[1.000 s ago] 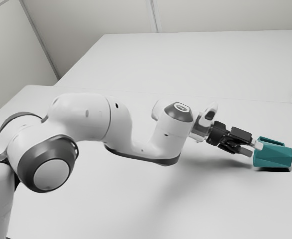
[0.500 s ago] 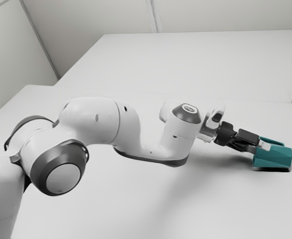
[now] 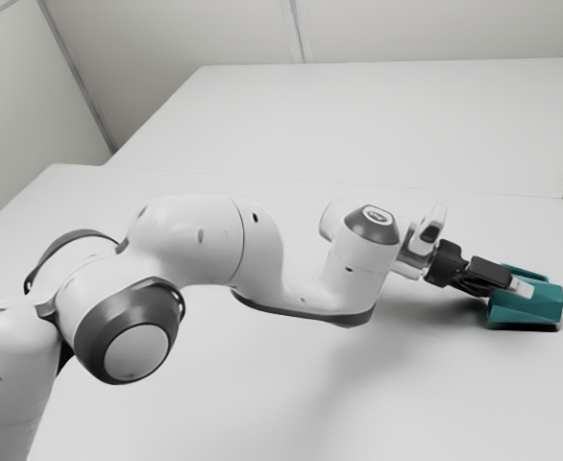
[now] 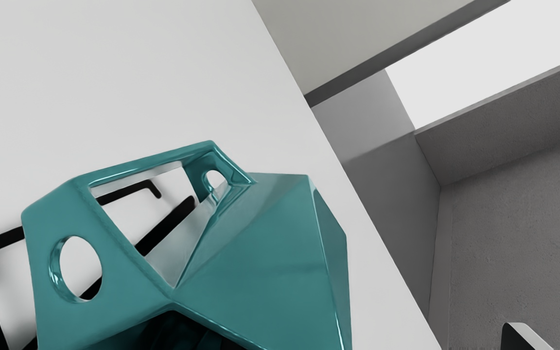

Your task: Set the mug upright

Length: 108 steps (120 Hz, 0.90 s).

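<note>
The gripper [image 3: 520, 288] is released, holding nothing: in the wrist view one finger [image 4: 526, 337] stands clear of the mug [image 3: 539, 307]. The mug lies on its side on the table [image 3: 262, 403], right at the gripper's tips, mouth facing the gripper.

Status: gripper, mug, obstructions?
Gripper open, at the mug's mouth. Mug lying on its side, mouth toward gripper. No obstruction seen between them.

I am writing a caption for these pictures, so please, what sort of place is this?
Probably a plain robot test room or laboratory, drawn by a simulator. A jointed robot arm reaches over a pale table, a second pale table stands behind, and plain walls rise beyond.
</note>
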### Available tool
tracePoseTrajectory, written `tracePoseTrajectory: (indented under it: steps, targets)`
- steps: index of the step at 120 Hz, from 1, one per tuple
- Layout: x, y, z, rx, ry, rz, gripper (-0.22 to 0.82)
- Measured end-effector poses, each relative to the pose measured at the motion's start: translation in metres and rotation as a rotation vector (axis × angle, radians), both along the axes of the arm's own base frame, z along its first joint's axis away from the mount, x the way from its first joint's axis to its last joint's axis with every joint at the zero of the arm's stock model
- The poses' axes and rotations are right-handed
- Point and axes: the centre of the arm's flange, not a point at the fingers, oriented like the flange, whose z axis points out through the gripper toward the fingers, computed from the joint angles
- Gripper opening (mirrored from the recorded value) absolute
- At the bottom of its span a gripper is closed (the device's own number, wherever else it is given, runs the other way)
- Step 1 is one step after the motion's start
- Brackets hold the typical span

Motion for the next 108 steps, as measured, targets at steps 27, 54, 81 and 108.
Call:
tracePoseTrajectory:
  steps: [27, 54, 81, 108]
  targets:
    - [-0.0004, -0.0002, -0.0041, 0.002, -0.001, -0.002, 0.42]
    - [-0.0005, -0.0002, -0.0049, 0.003, -0.005, -0.005, 0.21]
    - [0.0007, 0.0015, -0.0049, 0.006, -0.009, -0.004, -0.02]
    - [0.0038, 0.0032, -0.0018, 0.009, -0.02, -0.003, -0.14]
